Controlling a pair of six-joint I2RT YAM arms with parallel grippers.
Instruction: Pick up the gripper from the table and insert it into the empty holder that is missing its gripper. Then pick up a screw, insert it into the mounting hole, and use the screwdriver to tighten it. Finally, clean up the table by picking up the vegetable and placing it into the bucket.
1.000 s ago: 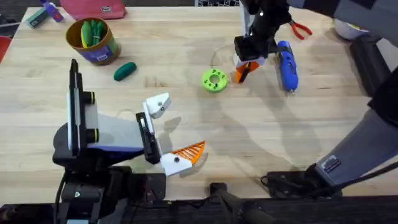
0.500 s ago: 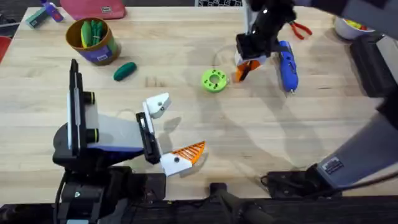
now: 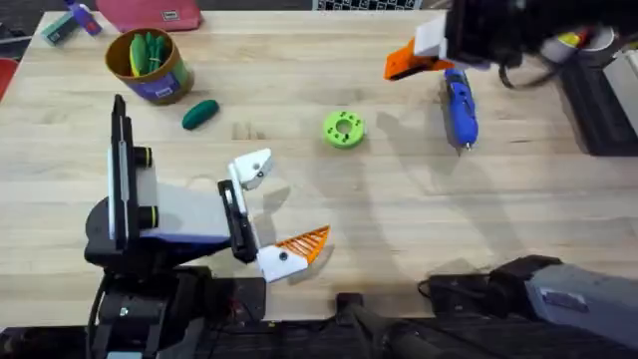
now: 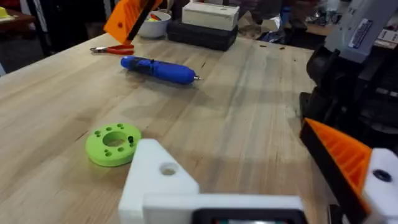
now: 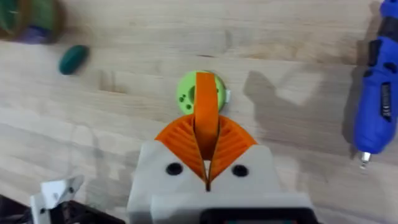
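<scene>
Orange gripper clamped upright between right gripper's pads, lifted above table; looks light, stiff, ribbed, best held by its flanks; left gripper open, empty holder waiting.

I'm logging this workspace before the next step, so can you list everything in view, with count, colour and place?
gripper: one, orange, clamped in the right gripper.
empty holder: one, white, on the left gripper.
screwdriver: one, blue, far right of the table.
vegetable: one, dark green, beside the bucket.
bucket: one, yellow inside, far left.
disc: one, bright green, table centre.
pliers: one, red-handled, beyond the screwdriver.
left gripper: white, near left, open.
right gripper: raised above the far right.
</scene>
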